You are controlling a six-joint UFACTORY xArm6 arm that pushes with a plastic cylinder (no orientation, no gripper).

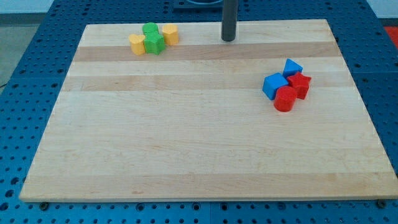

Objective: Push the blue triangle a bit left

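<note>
The blue triangle [292, 67] sits at the view's right on the wooden board, at the top of a tight cluster. It touches a blue cube [274, 86] to its lower left and a red star-shaped block [300, 84] below it. A red cylinder [285, 99] lies at the cluster's bottom. My tip [229, 39] is near the board's top edge, well to the upper left of the blue triangle and apart from all blocks.
A second cluster lies at the view's top left: a yellow block [137, 44], two green blocks [150, 30] [155, 43] and a yellow cylinder [170, 33]. The wooden board [186, 137] rests on a blue perforated table.
</note>
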